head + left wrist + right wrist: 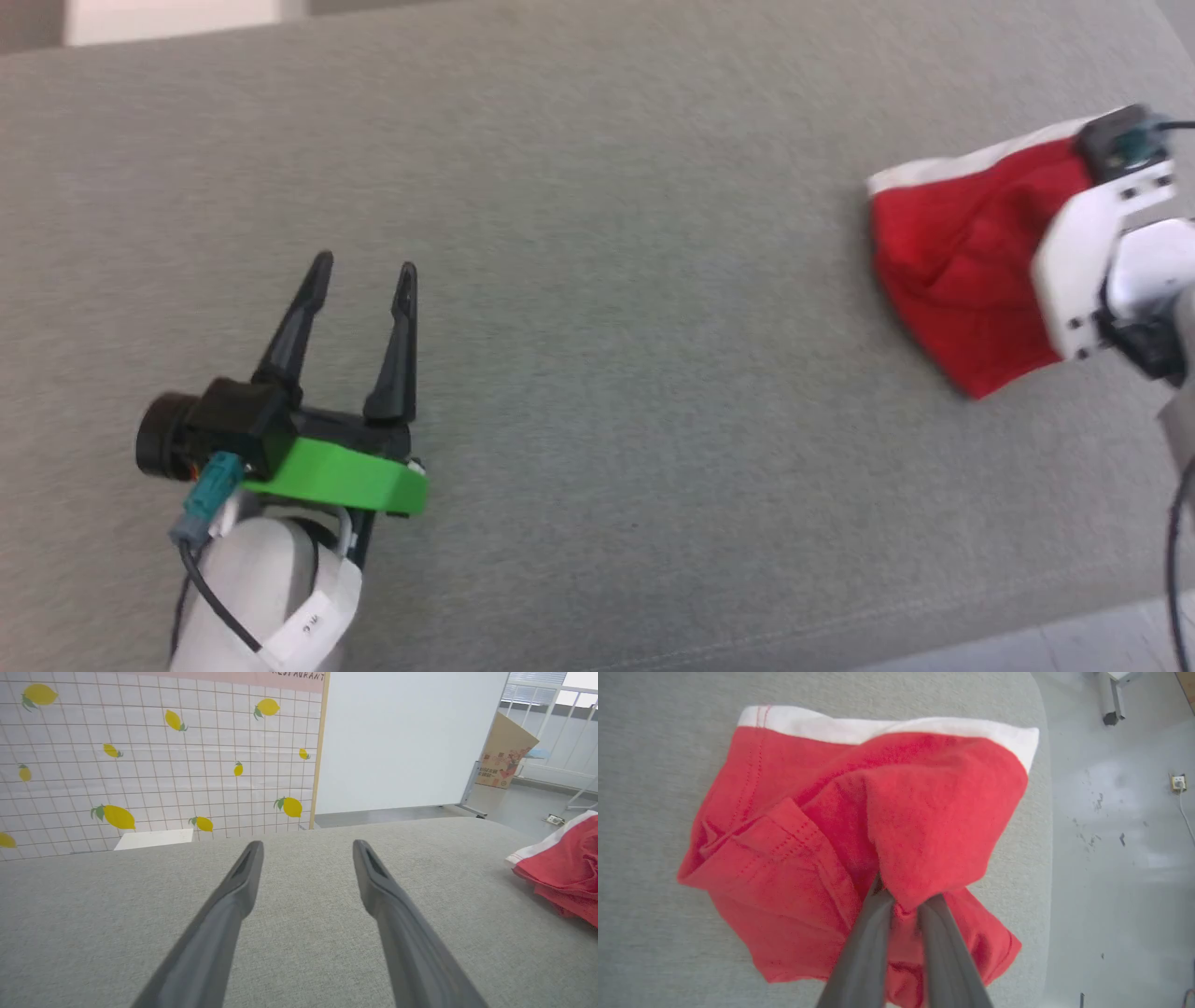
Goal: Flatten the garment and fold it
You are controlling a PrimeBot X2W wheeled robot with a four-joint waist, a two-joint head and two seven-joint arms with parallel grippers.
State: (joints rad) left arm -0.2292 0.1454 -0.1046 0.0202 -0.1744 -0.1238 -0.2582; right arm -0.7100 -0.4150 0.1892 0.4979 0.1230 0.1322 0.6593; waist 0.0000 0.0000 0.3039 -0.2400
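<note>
The garment [784, 868] is red with a white edge band; the cushion [597, 233] is plain grey. Yellow lemons dot the white-gridded wall panel [140, 779]. The left gripper [365, 263] is black, its mount [345, 478] bright green.

Holds the left gripper [365, 262] at the lower left of the head view, fingers [297, 327] spread wide, nothing between them, tips pointing up that view. Carries a green bracket [345, 476] and a dark camera [173, 448] at that wrist, above a pale forearm [271, 588]. Reaches the right arm in from the right edge, with the white wrist housing [1088, 271] angled toward the left. Pinches a fold of the garment [934, 826] between the nearly closed fingers of the right gripper [906, 898] — tips hidden under the red fabric.
</note>
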